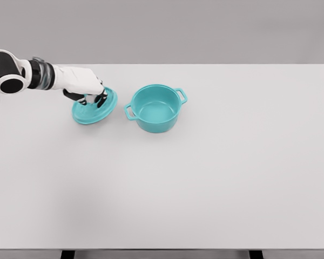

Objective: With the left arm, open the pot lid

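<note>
1. One teal lid (92,110) sits off the pot, to the pot's left on the white table (205,178). It is tilted, with its right edge raised and its lower left edge down near the tabletop; whether that edge actually touches the table cannot be told.
2. Over the lid's top lies the left hand (89,89), white with dark fingertips, its fingers (101,99) curled down around the middle of the lid, where a knob would be. The knob itself is hidden under the hand, so the grasp reads as closed on the lid.
3. Behind the hand, the left arm (27,75) comes in from the picture's left edge, nearly level, with a grey-and-black wrist band and a round black-and-white joint at the far left.
4. Just beside the lid, to its right, stands the pot (156,108), the same teal, upright and uncovered. Its inside is visible and looks bare. A narrow gap separates the lid's right edge from the pot.
5. Two loop handles show on the pot: one at the lower left of the rim, facing the lid, the other at the upper right.
6. Beyond these things, the table runs wide to the right and toward the viewer, against a plain grey backdrop.
7. No right arm or hand appears in the view.
</note>
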Tool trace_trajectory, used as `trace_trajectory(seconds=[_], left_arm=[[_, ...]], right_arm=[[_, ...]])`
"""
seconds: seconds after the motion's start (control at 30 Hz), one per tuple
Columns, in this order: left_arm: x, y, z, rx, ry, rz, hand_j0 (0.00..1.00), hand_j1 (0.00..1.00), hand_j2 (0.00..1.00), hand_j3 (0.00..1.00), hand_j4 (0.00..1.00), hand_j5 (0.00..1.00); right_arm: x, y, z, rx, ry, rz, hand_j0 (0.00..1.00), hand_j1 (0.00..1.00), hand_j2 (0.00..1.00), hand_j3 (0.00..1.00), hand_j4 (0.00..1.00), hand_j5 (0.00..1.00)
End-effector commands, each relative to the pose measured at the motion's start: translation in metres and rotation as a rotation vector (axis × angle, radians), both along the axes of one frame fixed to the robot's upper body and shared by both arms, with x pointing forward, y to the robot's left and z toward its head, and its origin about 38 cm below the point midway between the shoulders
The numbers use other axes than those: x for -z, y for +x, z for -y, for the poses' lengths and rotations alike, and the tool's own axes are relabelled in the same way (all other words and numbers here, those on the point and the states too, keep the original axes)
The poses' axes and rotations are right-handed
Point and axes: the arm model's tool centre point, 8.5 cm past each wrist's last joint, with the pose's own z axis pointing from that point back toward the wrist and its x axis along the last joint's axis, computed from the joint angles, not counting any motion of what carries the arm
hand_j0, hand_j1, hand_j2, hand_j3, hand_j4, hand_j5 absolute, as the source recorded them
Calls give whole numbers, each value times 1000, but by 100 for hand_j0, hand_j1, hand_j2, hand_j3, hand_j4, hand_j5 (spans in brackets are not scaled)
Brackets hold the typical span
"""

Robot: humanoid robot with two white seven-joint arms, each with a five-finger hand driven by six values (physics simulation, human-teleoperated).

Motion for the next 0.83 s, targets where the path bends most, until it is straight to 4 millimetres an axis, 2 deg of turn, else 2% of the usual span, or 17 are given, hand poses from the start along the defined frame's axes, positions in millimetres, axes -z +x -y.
trace_trajectory(seconds=[0.0, 0.13, 0.17, 0.37, 0.47, 0.53, 0.57, 0.6, 0.63, 0.7, 0.73, 0.8], left_arm=[[2, 0, 4, 5, 1, -1, 57, 57, 57, 57, 57, 57], [3, 0, 9, 13, -7, -2, 95, 95, 95, 95, 95, 95], [3, 0, 9, 11, -7, -2, 100, 100, 100, 100, 100, 100], [4, 0, 9, 13, -8, -6, 100, 100, 100, 100, 100, 100], [-1, 0, 2, -1, -14, 2, 100, 100, 100, 100, 100, 100], [-10, -1, -22, -45, -34, 3, 100, 100, 100, 100, 100, 100], [-18, -5, -45, -100, -128, -32, 100, 100, 100, 100, 100, 100], [-21, -7, -52, -119, -167, -47, 100, 100, 100, 100, 100, 100], [-30, -13, -82, -178, -209, -58, 100, 100, 100, 100, 100, 100], [-32, -15, -114, -249, -192, -51, 100, 100, 100, 100, 100, 100], [-29, -13, -125, -285, -190, -57, 100, 100, 100, 100, 100, 100], [-21, -16, -129, -298, -186, -72, 100, 100, 100, 100, 100, 100]], right_arm=[[0, 0, 0, 0, 0, 0, 100, 100, 100, 100, 100, 100], [0, 0, 0, 0, 0, 0, 100, 100, 100, 100, 100, 100], [0, 0, 0, 0, 0, 0, 100, 100, 100, 100, 100, 100], [0, 0, 0, 0, 0, 0, 100, 100, 100, 100, 100, 100], [0, 0, 0, 0, 0, 0, 100, 100, 100, 100, 100, 100], [0, 0, 0, 0, 0, 0, 100, 100, 100, 100, 100, 100], [0, 0, 0, 0, 0, 0, 100, 100, 100, 100, 100, 100], [0, 0, 0, 0, 0, 0, 100, 100, 100, 100, 100, 100], [0, 0, 0, 0, 0, 0, 100, 100, 100, 100, 100, 100], [0, 0, 0, 0, 0, 0, 100, 100, 100, 100, 100, 100], [0, 0, 0, 0, 0, 0, 100, 100, 100, 100, 100, 100], [0, 0, 0, 0, 0, 0, 100, 100, 100, 100, 100, 100]])
